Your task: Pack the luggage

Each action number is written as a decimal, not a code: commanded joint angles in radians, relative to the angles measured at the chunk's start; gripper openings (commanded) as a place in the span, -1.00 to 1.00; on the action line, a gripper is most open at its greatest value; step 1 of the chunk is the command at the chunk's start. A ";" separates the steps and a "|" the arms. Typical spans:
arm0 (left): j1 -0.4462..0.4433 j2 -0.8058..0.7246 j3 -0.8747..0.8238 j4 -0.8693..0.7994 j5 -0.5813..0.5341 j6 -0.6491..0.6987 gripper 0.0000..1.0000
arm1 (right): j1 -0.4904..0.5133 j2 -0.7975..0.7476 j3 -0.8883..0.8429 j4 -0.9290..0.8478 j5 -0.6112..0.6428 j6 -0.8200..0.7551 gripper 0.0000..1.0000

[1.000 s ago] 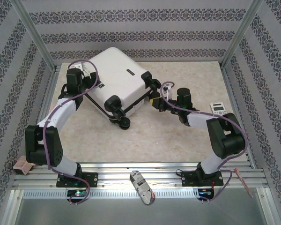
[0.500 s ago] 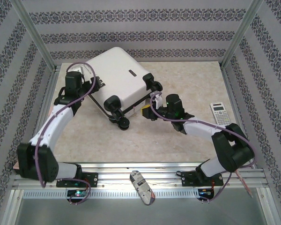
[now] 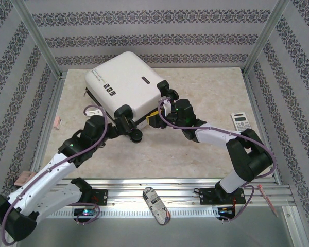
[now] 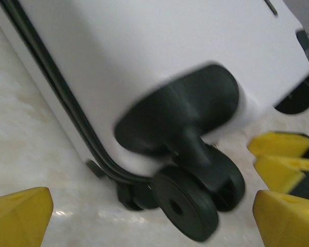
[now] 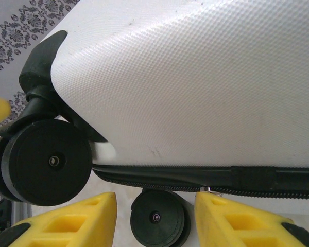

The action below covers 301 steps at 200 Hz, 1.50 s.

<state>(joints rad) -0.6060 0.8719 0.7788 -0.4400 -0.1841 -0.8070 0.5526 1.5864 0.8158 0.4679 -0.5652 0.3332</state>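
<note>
left claw (image 4: 149, 216): yellow pads spread wide, nothing pinched; aimed at black caster wheel (image 4: 184, 206) of the small white hard-shell suitcase (image 3: 126, 82).
suitcase: lid down, lying flat at back-left of marble-look bench (image 3: 206, 149), wheeled end toward the arms.
right claw (image 5: 154, 218): pads parted, nothing pinched, just under black zipper band (image 5: 206, 177).
step: judged closing/zipping stage.
next move: zipper pull must be found and gripped.
hidden: zipper pull not made out; contents unseen; left wrist view blurred.
</note>
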 commanded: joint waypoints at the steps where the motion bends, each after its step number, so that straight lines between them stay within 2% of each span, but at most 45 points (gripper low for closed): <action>1: -0.090 0.052 0.001 0.048 -0.091 -0.131 1.00 | -0.002 -0.026 -0.009 0.021 0.002 -0.018 -0.11; 29: -0.148 0.171 0.054 0.072 -0.122 -0.132 1.00 | -0.017 -0.060 -0.052 0.015 0.013 -0.023 -0.11; 58: -0.159 0.287 0.118 0.005 -0.185 -0.130 1.00 | -0.036 -0.099 -0.101 0.021 0.016 -0.024 -0.10; 93: -0.159 0.349 0.140 0.029 -0.221 -0.102 1.00 | -0.054 -0.128 -0.132 0.023 0.017 -0.028 -0.10; 150: -0.136 0.439 0.192 -0.009 -0.269 0.006 0.78 | -0.056 -0.115 -0.140 0.030 0.019 -0.029 -0.11; 193: -0.033 0.446 0.221 -0.011 -0.190 0.186 0.54 | -0.046 -0.097 -0.133 0.029 0.048 -0.033 -0.13; 249: 0.098 0.509 0.277 0.070 -0.025 0.405 0.37 | -0.005 -0.037 -0.107 0.040 0.117 -0.018 -0.21; 273: 0.121 0.562 0.321 0.089 0.031 0.442 0.29 | 0.028 -0.010 -0.099 0.057 0.180 -0.011 -0.21; 301: 0.120 0.575 0.333 0.104 0.118 0.402 0.27 | 0.074 0.041 -0.089 0.098 0.289 0.010 -0.19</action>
<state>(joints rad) -0.4896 1.4292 1.0824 -0.4545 -0.1623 -0.4458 0.5957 1.5833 0.6926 0.4957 -0.3904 0.3183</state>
